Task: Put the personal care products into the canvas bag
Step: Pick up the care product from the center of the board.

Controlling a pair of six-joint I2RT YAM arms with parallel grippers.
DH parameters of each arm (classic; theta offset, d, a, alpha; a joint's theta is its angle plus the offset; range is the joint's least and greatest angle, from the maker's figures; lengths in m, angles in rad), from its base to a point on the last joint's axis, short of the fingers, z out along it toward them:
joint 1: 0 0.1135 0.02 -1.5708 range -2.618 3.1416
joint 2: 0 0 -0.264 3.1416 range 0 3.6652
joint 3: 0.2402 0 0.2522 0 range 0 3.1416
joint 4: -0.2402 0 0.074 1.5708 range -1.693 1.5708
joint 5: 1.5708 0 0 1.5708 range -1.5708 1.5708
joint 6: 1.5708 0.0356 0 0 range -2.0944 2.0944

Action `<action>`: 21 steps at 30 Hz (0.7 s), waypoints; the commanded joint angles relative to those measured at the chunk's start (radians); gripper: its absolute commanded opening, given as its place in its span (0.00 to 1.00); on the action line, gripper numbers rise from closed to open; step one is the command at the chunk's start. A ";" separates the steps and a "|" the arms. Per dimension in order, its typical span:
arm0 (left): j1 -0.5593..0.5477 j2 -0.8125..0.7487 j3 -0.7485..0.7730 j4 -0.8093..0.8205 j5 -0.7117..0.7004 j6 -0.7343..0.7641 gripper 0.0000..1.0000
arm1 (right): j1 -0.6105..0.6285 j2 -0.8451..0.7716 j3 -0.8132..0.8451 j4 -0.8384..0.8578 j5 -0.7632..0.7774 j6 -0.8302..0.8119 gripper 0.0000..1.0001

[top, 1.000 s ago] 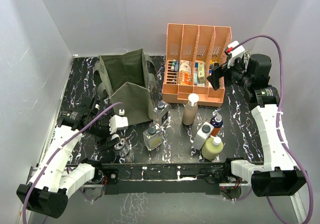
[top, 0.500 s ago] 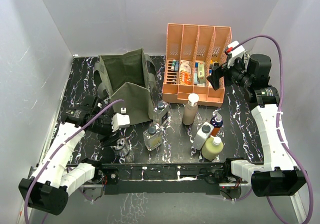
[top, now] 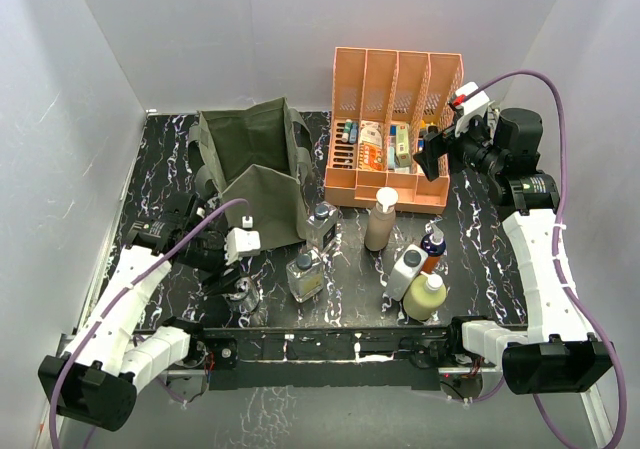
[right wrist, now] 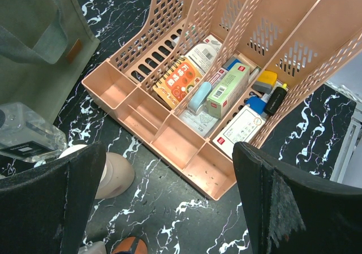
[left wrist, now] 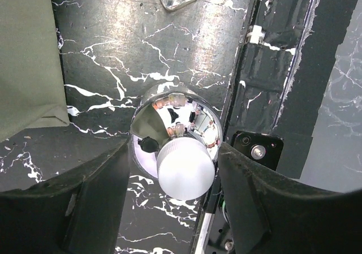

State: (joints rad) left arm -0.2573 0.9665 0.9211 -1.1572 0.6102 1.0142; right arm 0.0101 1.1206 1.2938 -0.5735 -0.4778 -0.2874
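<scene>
The olive canvas bag (top: pixel 255 164) stands open at the back left. My left gripper (top: pixel 232 281) is low at the front left, open, its fingers either side of a shiny silver bottle (left wrist: pixel 185 166) with a round white cap. Two clear glass bottles (top: pixel 322 224) (top: pixel 305 274) stand mid-table. The tall beige bottle (top: pixel 381 219), white grey-capped bottle (top: pixel 406 272), orange-blue bottle (top: pixel 433 247) and pale yellow bottle (top: pixel 425 296) stand to the right. My right gripper (top: pixel 432 154) is open and empty, high over the organiser's front edge (right wrist: pixel 169 209).
The peach slotted organiser (top: pixel 395 184) with small boxes and tubes stands at the back right. The table's front rail (left wrist: pixel 266 90) runs close beside the flanked bottle. A bag corner (left wrist: pixel 28 67) lies left of my left fingers. White walls enclose the table.
My left arm has shifted slightly and settled its gripper around the front-left silver bottle. The right arm and the other bottles have not moved.
</scene>
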 commanded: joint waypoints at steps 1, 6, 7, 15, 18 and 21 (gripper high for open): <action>0.002 -0.015 0.016 -0.016 0.043 0.009 0.57 | -0.007 -0.018 -0.001 0.047 -0.012 -0.006 0.99; 0.001 -0.015 0.016 -0.014 0.052 0.005 0.50 | -0.007 -0.020 -0.004 0.048 -0.012 -0.005 0.99; 0.002 -0.016 0.015 -0.011 0.060 0.000 0.47 | -0.007 -0.019 -0.006 0.048 -0.013 -0.006 0.99; 0.002 -0.058 0.061 0.025 0.120 -0.104 0.04 | -0.007 -0.024 -0.010 0.046 -0.011 -0.007 0.99; 0.001 -0.065 0.127 0.008 0.163 -0.134 0.00 | -0.007 -0.016 -0.002 0.044 -0.010 -0.007 0.99; 0.001 -0.040 0.235 -0.030 0.230 -0.156 0.00 | -0.007 -0.004 0.011 0.037 -0.011 -0.006 0.99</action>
State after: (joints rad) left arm -0.2573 0.9394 0.9855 -1.1641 0.6521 0.9062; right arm 0.0101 1.1191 1.2789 -0.5732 -0.4782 -0.2874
